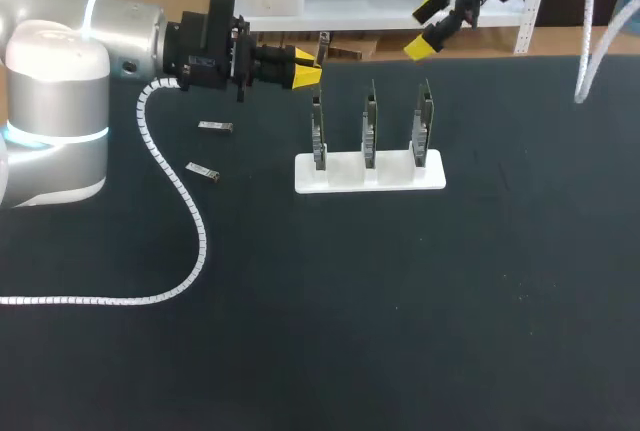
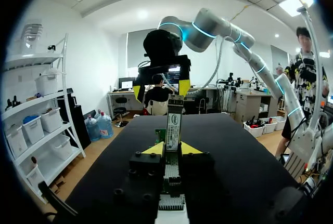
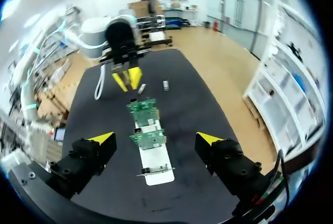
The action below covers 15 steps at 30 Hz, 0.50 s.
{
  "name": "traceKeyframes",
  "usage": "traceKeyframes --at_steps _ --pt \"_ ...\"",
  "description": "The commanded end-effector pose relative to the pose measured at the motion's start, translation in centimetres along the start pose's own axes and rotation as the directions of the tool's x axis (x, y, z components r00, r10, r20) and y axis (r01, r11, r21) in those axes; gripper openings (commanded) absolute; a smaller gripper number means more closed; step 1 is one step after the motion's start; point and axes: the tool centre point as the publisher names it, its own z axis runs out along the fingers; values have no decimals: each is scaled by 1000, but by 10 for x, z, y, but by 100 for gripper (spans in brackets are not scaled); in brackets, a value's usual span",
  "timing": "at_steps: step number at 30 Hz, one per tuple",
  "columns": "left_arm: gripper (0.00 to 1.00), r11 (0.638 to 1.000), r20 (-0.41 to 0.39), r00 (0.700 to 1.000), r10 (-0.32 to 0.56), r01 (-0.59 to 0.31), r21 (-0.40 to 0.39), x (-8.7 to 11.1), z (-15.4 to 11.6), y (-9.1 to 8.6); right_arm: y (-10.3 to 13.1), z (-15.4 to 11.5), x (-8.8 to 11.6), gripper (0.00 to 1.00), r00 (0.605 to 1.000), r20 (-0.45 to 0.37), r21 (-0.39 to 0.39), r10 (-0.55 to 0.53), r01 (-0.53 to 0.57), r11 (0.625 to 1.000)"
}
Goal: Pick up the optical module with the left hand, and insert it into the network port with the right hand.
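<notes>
Left gripper [image 2: 173, 150]: the jaws are closed on the optical module [image 2: 174, 122], one yellow tip on each flat side near its lower end. You hold it off the black table [image 1: 400, 331], just past the left end of the white stand [image 1: 330, 179]. Most of its length projects free beyond the fingertips.

Right gripper [image 3: 155, 140]: the jaws stand wide apart with nothing between them. It hangs raised past the stand's right end, facing the left gripper along the stand's length and well apart from the module.

Step in hand, by my judgement: the pick-up is done and the hand-over is not yet made. The next move calls for you to bring the two grippers together above the stand, close the right fingers on the module's free end, and only then release the left. Square that grip, since a port is likely to allow little tilt.

Condition of the module: a long, narrow, flat strip, with silver metal showing at the clamped end and a pale label higher up. It sits straight in the grip. No damage is visible.

Three circuit boards [image 1: 370, 126] stand upright in the stand's slots. I cannot tell which carries the network port. One spare module [image 1: 215, 128] and another [image 1: 202, 172] lie flat on the table left of the stand, well apart from it.
</notes>
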Motion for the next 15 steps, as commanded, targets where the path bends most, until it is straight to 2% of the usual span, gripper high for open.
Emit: traceKeyframes --at_steps 1,5,9,15 --pt "0 1000 0 1000 1 -1 -2 1 0 0 8 0 -22 100 998 -25 -5 -54 54 999" --pt "0 1000 0 1000 1 -1 -2 1 0 0 26 1 -40 100 991 -45 23 -125 126 992" --pt "0 1000 0 1000 1 -1 -2 1 0 0 40 7 -54 100 987 -57 48 -149 152 987" --pt "0 1000 0 1000 1 -1 -2 1 0 0 53 25 -69 100 972 -7 75 -234 234 969"
